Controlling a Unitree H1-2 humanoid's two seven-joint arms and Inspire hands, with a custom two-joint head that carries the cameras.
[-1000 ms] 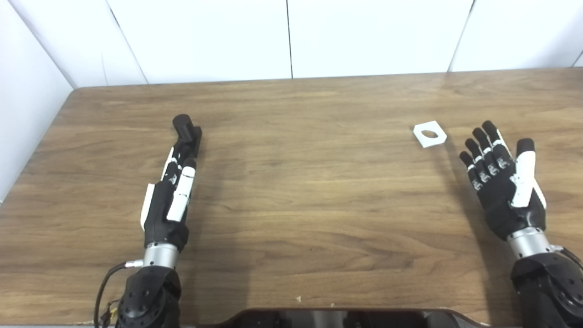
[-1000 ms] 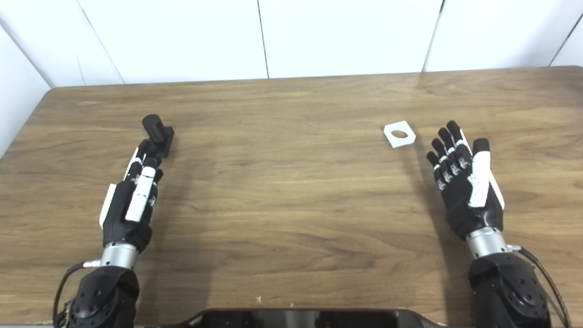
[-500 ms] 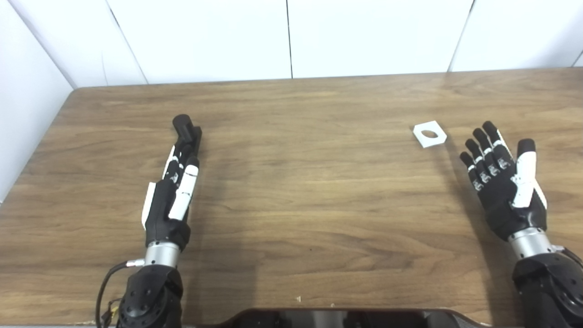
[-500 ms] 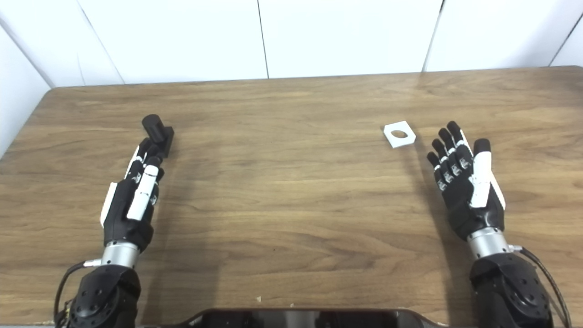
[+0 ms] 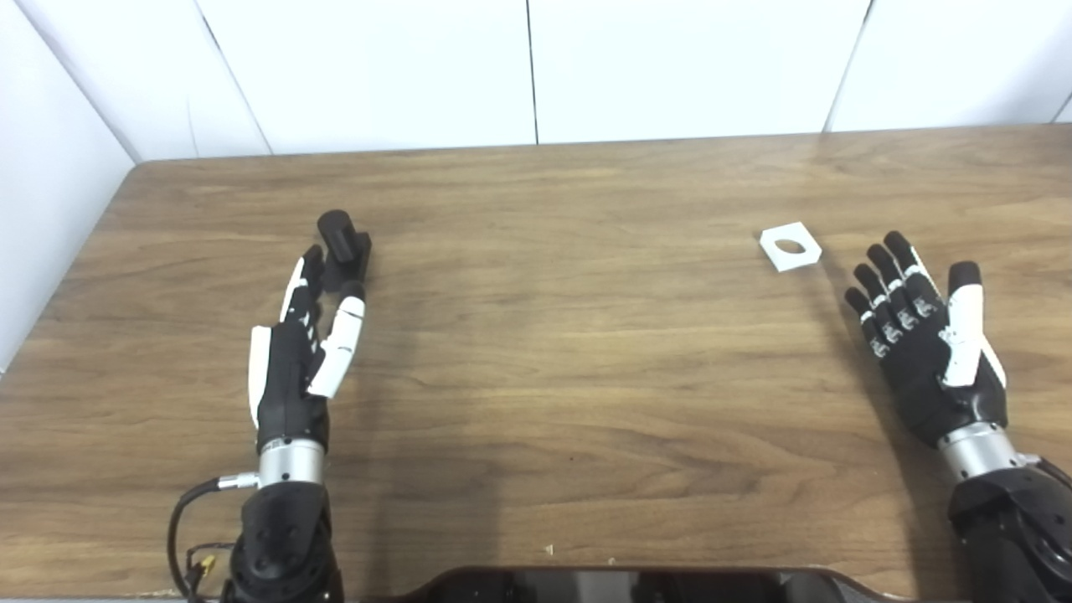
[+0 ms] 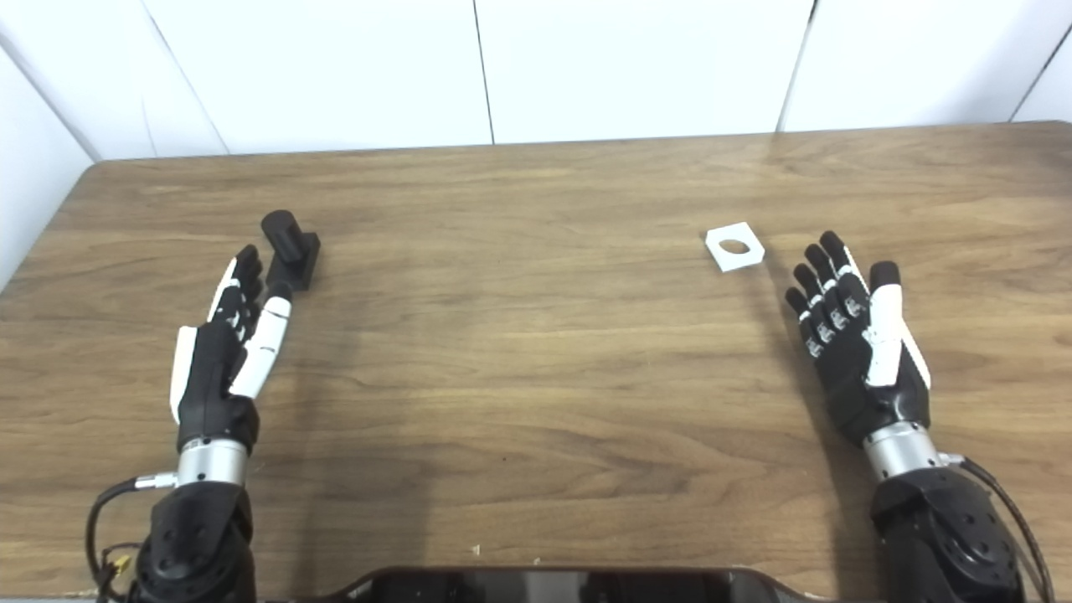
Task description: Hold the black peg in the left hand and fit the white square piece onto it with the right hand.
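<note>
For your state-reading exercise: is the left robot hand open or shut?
Open. The left robot hand holds nothing; its fingers stretch out beside the black peg.

We see a big brown wooden table (image 5: 586,377) with dark wavy lines in the wood. Behind it stands a white wall (image 5: 670,67) made of panels with thin dark lines between them.

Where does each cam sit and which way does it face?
Left eye view: on the head, looking down and forward at the wooden table; both forearms enter from the bottom edge, left robot hand by the black peg.
Right eye view: beside it, slightly to the right, same downward aim; right robot hand near the white square piece.
Shared: same table, peg, piece, both open hands, white wall behind.
</note>
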